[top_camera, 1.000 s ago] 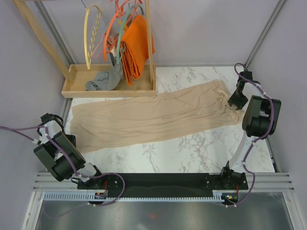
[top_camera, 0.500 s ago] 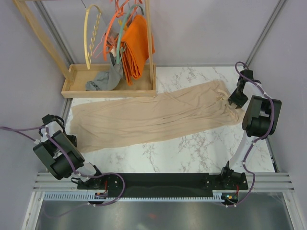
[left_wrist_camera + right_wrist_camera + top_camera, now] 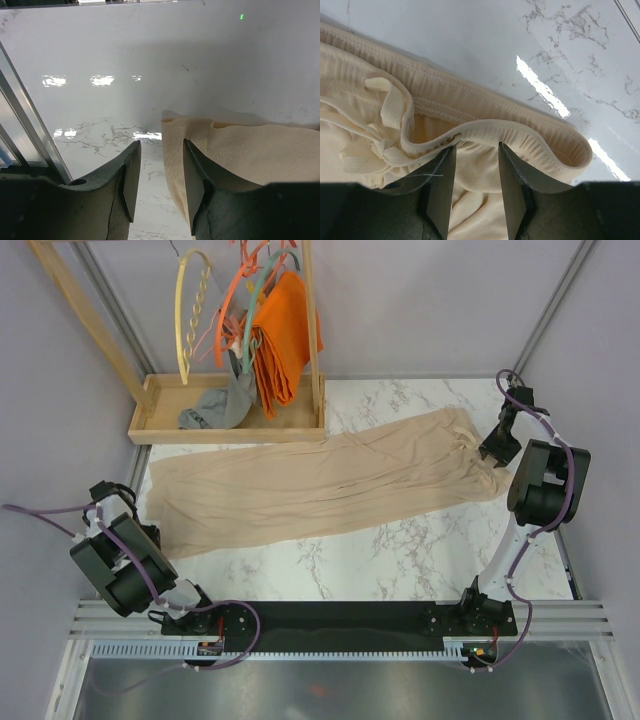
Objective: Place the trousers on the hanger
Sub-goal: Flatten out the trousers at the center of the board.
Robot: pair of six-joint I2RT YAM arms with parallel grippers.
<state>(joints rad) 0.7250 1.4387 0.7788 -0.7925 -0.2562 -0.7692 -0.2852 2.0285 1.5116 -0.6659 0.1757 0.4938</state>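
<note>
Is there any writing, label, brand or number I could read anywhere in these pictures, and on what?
None: no word, number or sign can be read in any view. The trousers show no label; the hanger and the wooden tray are plain. The small green dot on the wall is only a light, not a character.

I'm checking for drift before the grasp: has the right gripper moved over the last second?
Yes: the right gripper has shifted slightly rightward, toward the right edge of the table.
</note>
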